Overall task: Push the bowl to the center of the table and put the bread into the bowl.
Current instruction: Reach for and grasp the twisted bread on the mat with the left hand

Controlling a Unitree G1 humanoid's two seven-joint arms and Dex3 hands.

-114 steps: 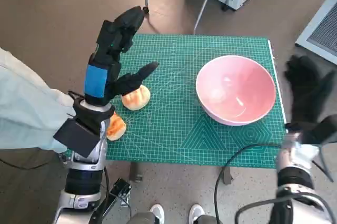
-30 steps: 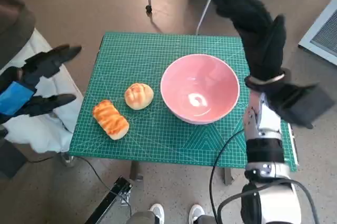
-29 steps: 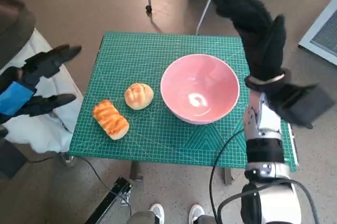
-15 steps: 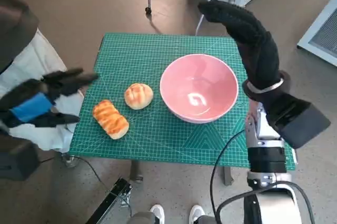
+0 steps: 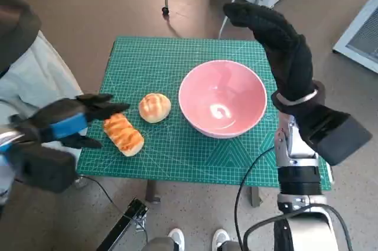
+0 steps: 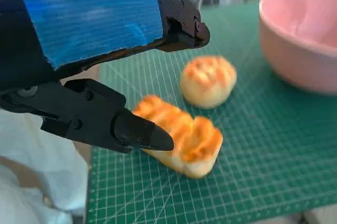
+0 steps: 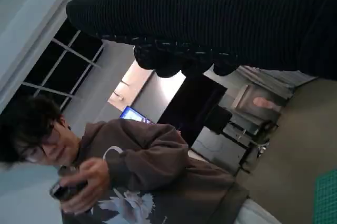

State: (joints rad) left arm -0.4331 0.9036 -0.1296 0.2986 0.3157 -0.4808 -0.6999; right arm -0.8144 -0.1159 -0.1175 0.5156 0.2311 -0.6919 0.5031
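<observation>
Roughly, the bowl push looks finished and the bread pick-up is in hand. Leftmost, the left hand [image 5: 71, 122] sits at the counter's [image 5: 236, 156] near left edge, fingers spread wide, holding nothing, tips just beside the long loaf [image 5: 123, 134]. In the left wrist view the black fingertips [image 6: 145, 134] overlap the loaf's [image 6: 181, 140] near end; can't tell if they touch it or hover just above. Next right is the round bun [image 5: 155, 107], close to the loaf but apart from it, sitting on the green mat [image 5: 153, 56]. Then the pink bowl [image 5: 222, 98], about mid-counter, nothing inside but a light reflection. Farthest right, the right hand [image 5: 277, 41] is raised beyond the bowl's far right rim, fingers stretched out flat, holding nothing, not touching the bowl as far as I can judge.

Next move, I'd say: close the left fingers round the loaf, lift, carry right over the bun, drop it in the bowl. The right hand is already clear of the bowl mouth.

Hard to make out: the left hand is blurred in the head view. The right wrist view shows only glove [image 7: 226, 18], a person [image 7: 131, 176] holding a small object, and a sliver of mat.
</observation>
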